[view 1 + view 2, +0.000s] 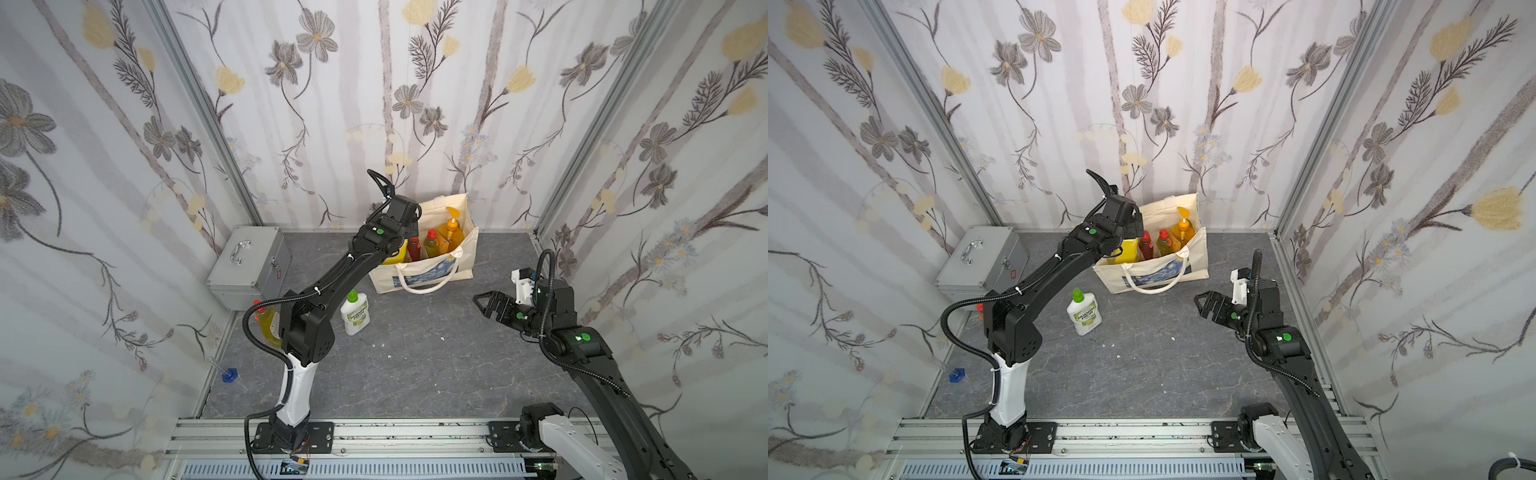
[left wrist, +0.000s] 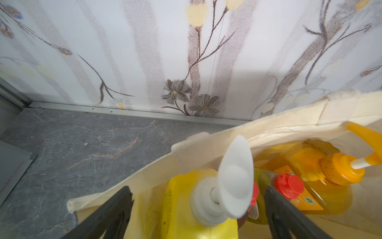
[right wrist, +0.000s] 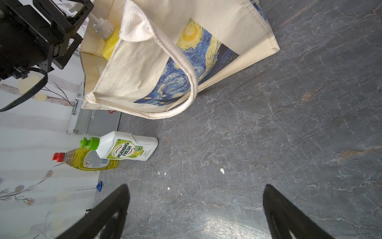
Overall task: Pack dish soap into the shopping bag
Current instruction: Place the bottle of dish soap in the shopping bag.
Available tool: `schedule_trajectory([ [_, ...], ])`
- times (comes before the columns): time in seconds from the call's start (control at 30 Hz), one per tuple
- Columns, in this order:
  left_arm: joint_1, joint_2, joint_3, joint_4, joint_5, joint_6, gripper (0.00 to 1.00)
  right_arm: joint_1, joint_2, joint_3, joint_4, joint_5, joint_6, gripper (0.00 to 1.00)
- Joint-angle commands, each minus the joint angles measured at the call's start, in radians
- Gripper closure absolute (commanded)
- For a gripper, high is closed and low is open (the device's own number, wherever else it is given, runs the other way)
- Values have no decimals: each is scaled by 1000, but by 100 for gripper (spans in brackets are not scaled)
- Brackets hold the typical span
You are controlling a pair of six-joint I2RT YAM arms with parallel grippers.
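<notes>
**Ana:** On the left side of the bench (image 1: 415, 374), what is there?

**Ben:** A silver metal case (image 1: 249, 266) by the wall. Near it stands a yellow-green soap bottle (image 3: 91, 160) with a red cap. Just beside that is a white soap bottle (image 1: 355, 313) with a green cap. Both are outside the bag.

**Ana:** And in the middle?

**Ben:** The left hand (image 2: 198, 190) is over the shopping bag (image 1: 465, 257). It is wide open and holds nothing. The white pump of the yellow bottle (image 2: 182, 217) sits between its fingers (image 2: 111, 211).

**Ana:** What else is in the bag?

**Ben:** A dark red bottle (image 1: 413, 248), then a second yellow-green bottle (image 1: 430, 248), then an orange pump bottle (image 1: 454, 235). All stand up.

**Ana:** And on the right?

**Ben:** The right hand (image 3: 196, 187) hangs over the bench, away from the bag. It is open too, with nothing in it.
</notes>
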Motion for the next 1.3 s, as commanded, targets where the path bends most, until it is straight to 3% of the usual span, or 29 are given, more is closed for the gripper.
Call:
schedule_trajectory([
  [0.0,-2,1,36,-15,2,-14,0,-2,-4,3,27,-10,4,0],
  [0.3,6,-101,135,-216,-14,-30,0,-4,-7,-7,27,-10,3,0],
  [0.5,58,-227,48,-443,39,-83,3,-3,1,-1,39,-7,1,0],
  [0.7,133,-323,-117,-496,207,-132,12,-4,15,0,60,-19,6,0],
  [0.97,176,-205,-45,-557,393,-122,23,-3,13,-2,62,-18,6,0],
  [1.27,180,-93,44,-568,453,-139,28,-4,5,-8,55,-16,6,0],
])
